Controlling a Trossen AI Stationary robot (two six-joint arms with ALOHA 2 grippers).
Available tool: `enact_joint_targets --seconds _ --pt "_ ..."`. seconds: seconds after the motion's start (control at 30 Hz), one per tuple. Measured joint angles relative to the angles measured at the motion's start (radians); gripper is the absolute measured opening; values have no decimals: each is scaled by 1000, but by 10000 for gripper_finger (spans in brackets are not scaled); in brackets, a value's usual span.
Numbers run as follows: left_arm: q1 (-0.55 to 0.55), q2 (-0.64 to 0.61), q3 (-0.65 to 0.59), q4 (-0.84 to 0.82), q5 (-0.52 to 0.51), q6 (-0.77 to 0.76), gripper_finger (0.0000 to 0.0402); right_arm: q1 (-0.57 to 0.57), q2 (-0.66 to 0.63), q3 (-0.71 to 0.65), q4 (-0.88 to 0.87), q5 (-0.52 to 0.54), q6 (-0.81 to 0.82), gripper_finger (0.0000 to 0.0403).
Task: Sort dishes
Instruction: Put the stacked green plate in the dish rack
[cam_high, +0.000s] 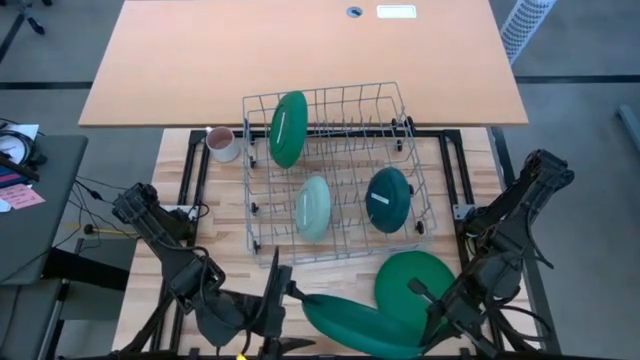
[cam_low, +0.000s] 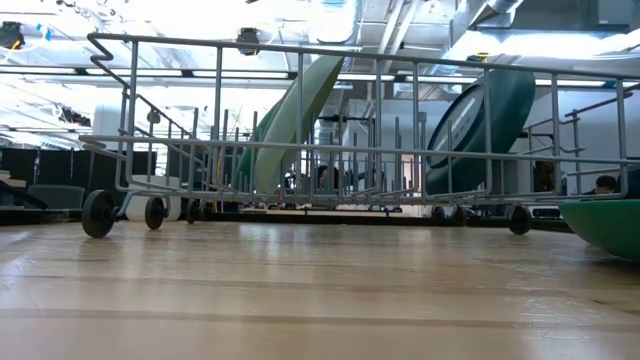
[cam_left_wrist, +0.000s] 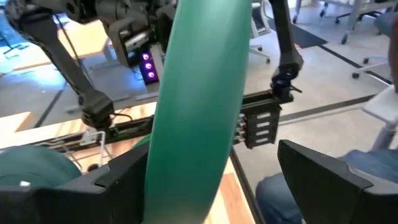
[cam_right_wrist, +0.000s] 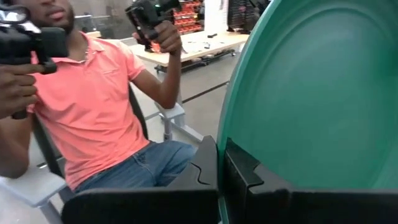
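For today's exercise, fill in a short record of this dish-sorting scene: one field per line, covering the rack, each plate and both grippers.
rack: wire dish rack on the wooden table
in rack: large dark green plate, mint plate, teal plate, all on edge
outside rack: two large green plates near the table's front edge
right gripper: shut on the rim of upright green plate
left gripper: open, fingers either side of tilted green plate
other: mug beside the rack
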Motion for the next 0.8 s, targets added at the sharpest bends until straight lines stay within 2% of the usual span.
enact_joint_targets --seconds 0.1,0.2,0.5,0.63,0.8 --pt "1 0 0 1 -1 1 305 -5 0 0 -2 0 1 4" --pt "0 0 0 1 15 5 276 -5 0 0 -10 0 -6 4" --pt "3 0 0 -2 57 57 138 -4 0 0 -35 -1 -17 4" --pt "1 1 0 -3 113 80 78 -5 -1 0 -34 1 -22 5" --pt "5 2 0 15 200 87 47 -5 -2 0 -33 3 -26 5"
